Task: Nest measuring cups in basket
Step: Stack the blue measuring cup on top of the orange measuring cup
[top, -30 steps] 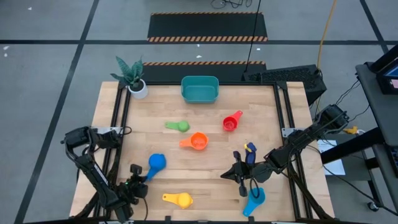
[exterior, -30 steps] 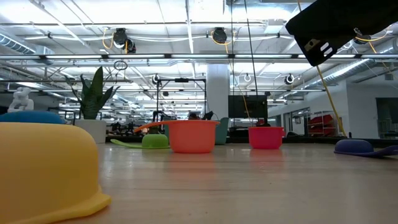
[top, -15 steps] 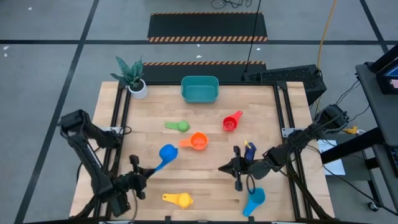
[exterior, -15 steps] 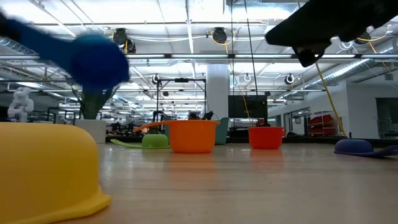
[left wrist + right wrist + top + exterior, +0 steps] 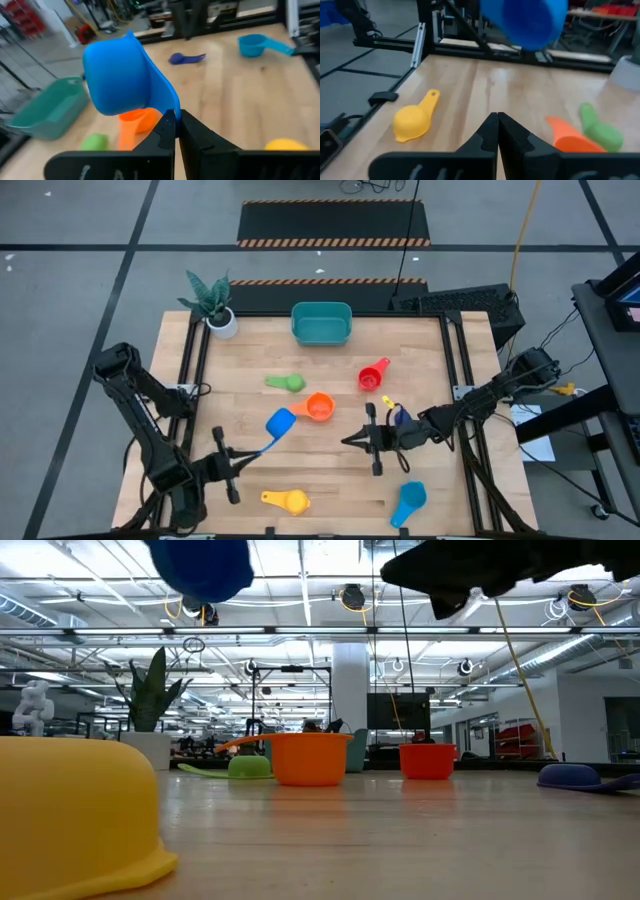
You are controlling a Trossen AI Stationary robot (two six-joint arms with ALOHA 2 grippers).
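My left gripper [image 5: 254,453] is shut on the blue cup [image 5: 280,422], which is lifted above the table [image 5: 205,565]. My right gripper [image 5: 354,441] hovers shut near the table's middle, touching nothing, beside the navy cup [image 5: 402,417]. On the table sit the orange cup [image 5: 318,407], green cup [image 5: 287,382], red cup [image 5: 373,375], yellow cup [image 5: 288,500] and light blue cup [image 5: 408,502]. The teal basket [image 5: 321,323] stands at the far edge. My left gripper pinches the blue cup's handle near its free end [image 5: 169,106] between its two fingers [image 5: 192,131]. The fingers lie along the handle, reaching from the near-left side. The cup is lifted clear, its bowl [image 5: 117,80] out beyond the fingertips.
A small white plant pot [image 5: 222,321] stands at the far left corner. Dark rails run along the left and right table edges. Bare wood lies between the basket and the cups. The yellow cup [image 5: 70,810] fills the low view's near left.
My left gripper has raised the blue cup off the table and carried it up and toward the table's middle, near the orange cup. My right gripper has moved toward the left and a little toward the far edge, away from the light blue cup.
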